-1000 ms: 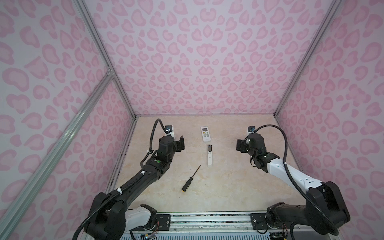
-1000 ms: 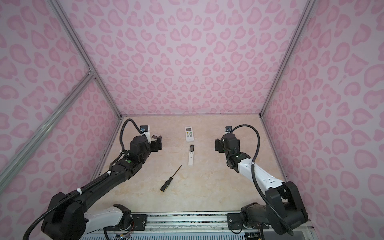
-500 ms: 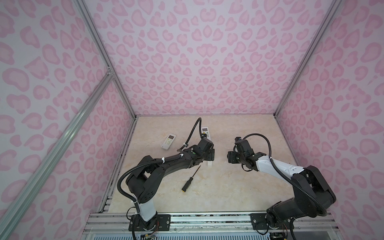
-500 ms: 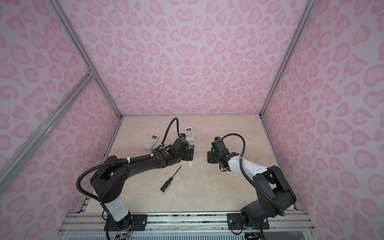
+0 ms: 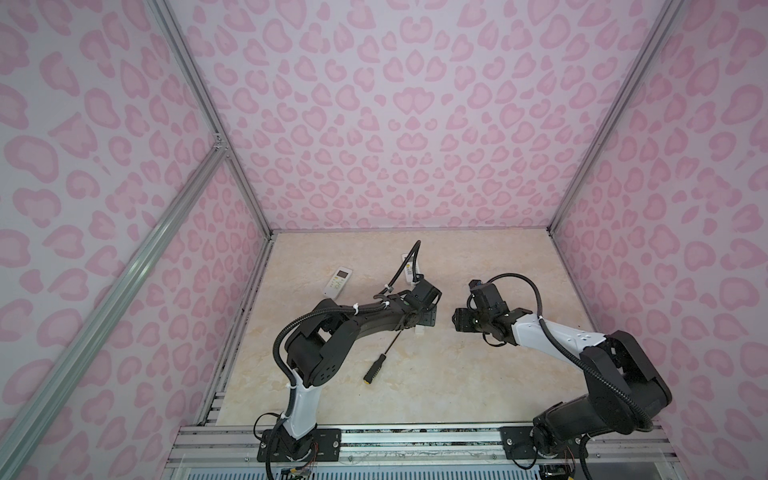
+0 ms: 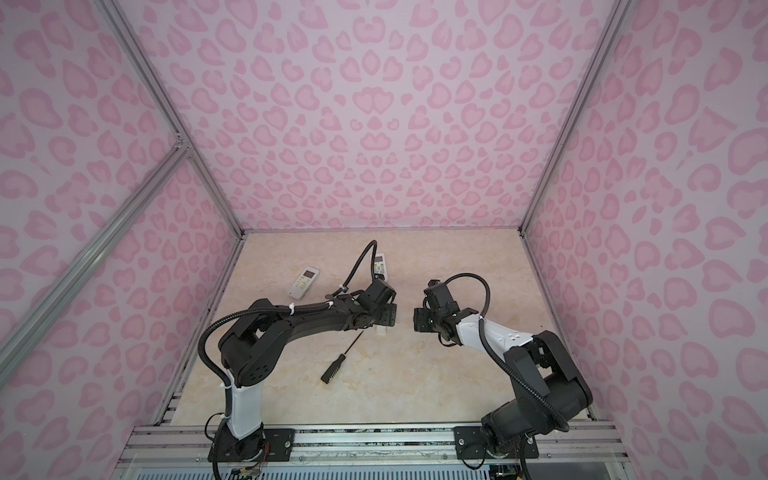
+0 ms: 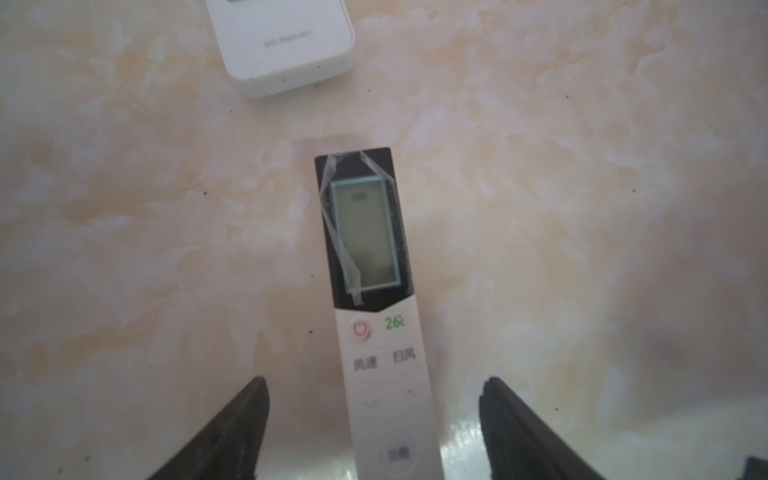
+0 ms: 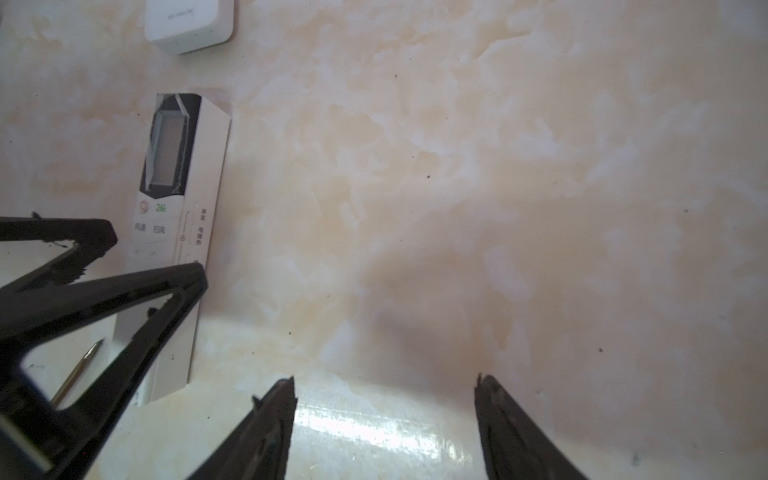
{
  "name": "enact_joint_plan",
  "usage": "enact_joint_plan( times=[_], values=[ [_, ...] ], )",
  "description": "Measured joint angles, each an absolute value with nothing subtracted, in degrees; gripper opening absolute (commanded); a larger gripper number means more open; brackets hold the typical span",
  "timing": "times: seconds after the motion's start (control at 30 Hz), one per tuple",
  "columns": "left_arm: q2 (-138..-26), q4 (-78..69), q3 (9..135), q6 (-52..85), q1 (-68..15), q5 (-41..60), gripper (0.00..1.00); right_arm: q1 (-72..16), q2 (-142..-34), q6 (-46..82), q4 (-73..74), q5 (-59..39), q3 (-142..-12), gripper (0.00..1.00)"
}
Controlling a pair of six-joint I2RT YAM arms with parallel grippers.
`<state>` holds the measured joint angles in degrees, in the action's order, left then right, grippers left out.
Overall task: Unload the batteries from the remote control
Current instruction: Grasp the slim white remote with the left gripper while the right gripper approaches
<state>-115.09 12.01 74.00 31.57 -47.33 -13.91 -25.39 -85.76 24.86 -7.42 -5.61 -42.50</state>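
Observation:
A slim white remote control with a black screen end [image 7: 374, 311] lies face up on the marble table. My left gripper [image 7: 374, 380] hovers over its button end, open, with a finger on each side and clear of it. In both top views that gripper [image 5: 428, 320] covers most of the remote, and only its near end [image 5: 419, 331] shows. To its right, over bare table, is my right gripper [image 8: 385, 379], open and empty [image 5: 459, 324]. The right wrist view shows the remote [image 8: 174, 232] between the left fingers [image 8: 124, 291]. The batteries are out of view.
A black-handled screwdriver [image 5: 380, 357] lies near the left arm, its tip [image 8: 79, 370] beside the slim remote. One white remote [image 5: 338, 281] lies at the back left. Another [image 5: 409, 270] sits behind the left gripper's cable. Pink patterned walls enclose the table.
My left gripper has swung from the back left to over the slim remote. The right gripper has moved left towards the centre and narrowed slightly. A white remote now lies at the back left.

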Motion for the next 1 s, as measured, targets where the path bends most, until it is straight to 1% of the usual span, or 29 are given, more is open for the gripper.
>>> enact_joint_plan(
  times=[0.17, 0.23, 0.3, 0.5, 0.7, 0.73, 0.8, 1.0],
  values=[
    [-116.79, 12.34, 75.44, 31.57, -47.46, -13.93, 0.71, -24.47, -83.9, 25.69, -7.35, -5.58, -41.8, 0.68],
    [-116.81, 12.36, 75.44, 31.59, -47.59, -14.02, 0.63, -24.23, -83.05, 25.93, -7.42, -5.58, -41.32, 0.68],
    [-116.81, 12.4, 75.44, 31.55, -47.59, -14.37, 0.58, -23.86, -82.48, 25.96, -7.44, -5.58, -40.97, 0.68],
    [-116.75, 12.05, 74.35, 31.33, -47.57, -15.03, 0.5, -20.36, -81.58, 26.44, -8.25, -5.58, -40.82, 0.67],
    [-115.85, 11.51, 72.95, 31.38, -47.57, -15.49, 0.37, -18.59, -79.24, 26.68, -8.58, -6.2, -40.82, 0.67],
    [-115.66, 11.55, 72.77, 31.38, -47.57, -15.49, 0.32, -18.44, -79.0, 26.96, -8.62, -6.11, -40.82, 0.67],
    [-115.0, 11.86, 72.38, 31.33, -47.57, -15.4, 0.27, -18.02, -78.59, 27.33, -8.93, -6.2, -40.88, 0.67],
    [-110.41, 11.9, 70.85, 31.03, -47.51, -13.78, 0.15, -16.71, -77.69, 28.05, -10.2, -7.92, -42.06, 0.61]
  ],
)
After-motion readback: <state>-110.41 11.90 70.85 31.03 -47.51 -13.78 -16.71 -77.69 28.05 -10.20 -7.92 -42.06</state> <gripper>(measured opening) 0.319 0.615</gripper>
